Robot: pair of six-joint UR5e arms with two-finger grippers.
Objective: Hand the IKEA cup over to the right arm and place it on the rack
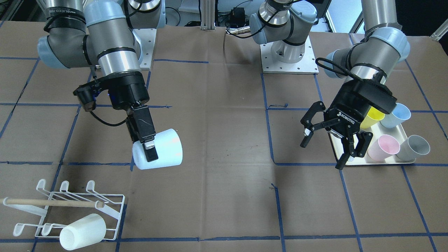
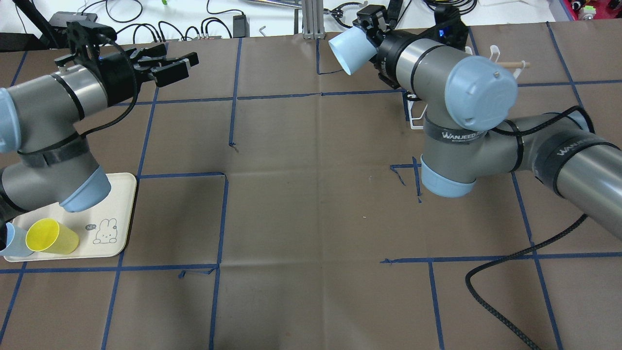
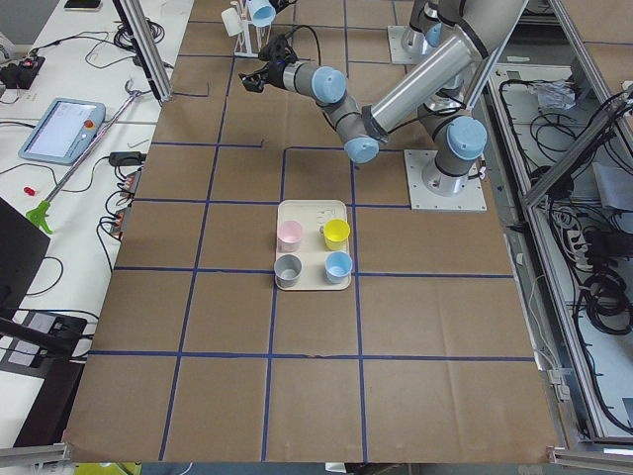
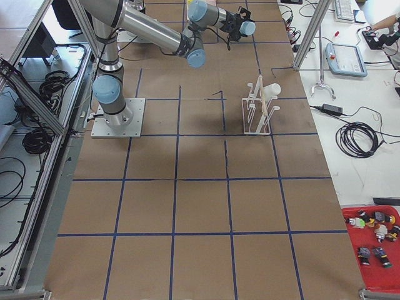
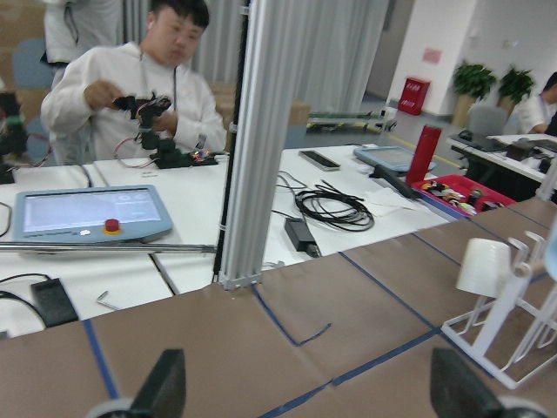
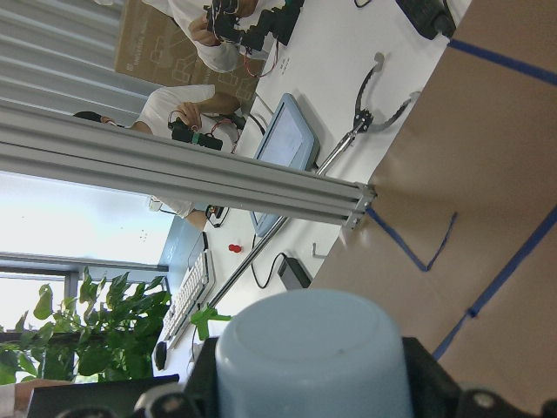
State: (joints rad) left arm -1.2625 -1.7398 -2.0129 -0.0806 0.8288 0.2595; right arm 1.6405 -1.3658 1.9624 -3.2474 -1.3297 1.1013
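Observation:
The IKEA cup (image 1: 167,151) is pale blue and lies on its side in the air, with the right arm's gripper (image 1: 150,151) shut on its wall. The overhead view shows the same cup (image 2: 351,50) at the far side of the table, its mouth towards the middle. Its base (image 6: 313,357) fills the lower part of the right wrist view. The white wire rack (image 1: 70,203) with a wooden dowel stands below and beside the cup, and one white cup (image 1: 82,231) rests on its prongs. My left gripper (image 1: 325,150) hangs open and empty beyond the tray (image 1: 399,161).
On the cream tray (image 2: 116,204) stand a yellow cup (image 1: 372,117), a blue cup (image 1: 397,115), a pink cup (image 1: 385,147) and a grey cup (image 1: 416,147). A black cable (image 2: 510,282) lies on the table at the robot's right. A seated person (image 5: 139,96) works beyond the far edge.

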